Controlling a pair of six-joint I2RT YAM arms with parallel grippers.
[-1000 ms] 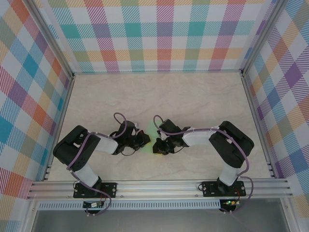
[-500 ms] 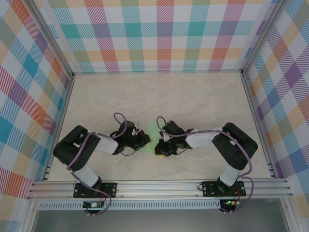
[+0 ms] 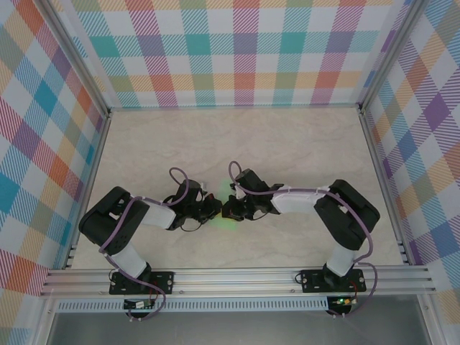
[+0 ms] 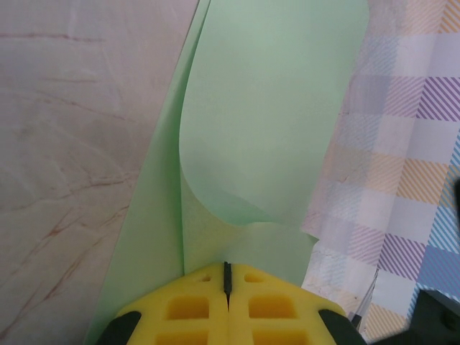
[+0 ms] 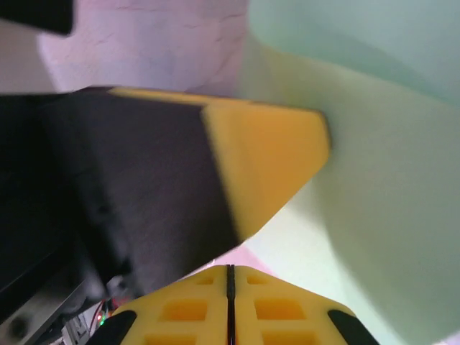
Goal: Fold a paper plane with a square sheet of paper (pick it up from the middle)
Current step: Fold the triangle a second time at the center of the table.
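**Right claw closes in on the left claw at the sheet**
The right claw (image 3: 231, 210) has swung up-left to meet the left claw (image 3: 213, 208) at frame centre and pressed shut, likely readying a fold. The left claw, pads together, pinches the curled square sheet of paper (image 4: 273, 108). From above, only a green sliver shows; whether the right claw grips paper is unclear.
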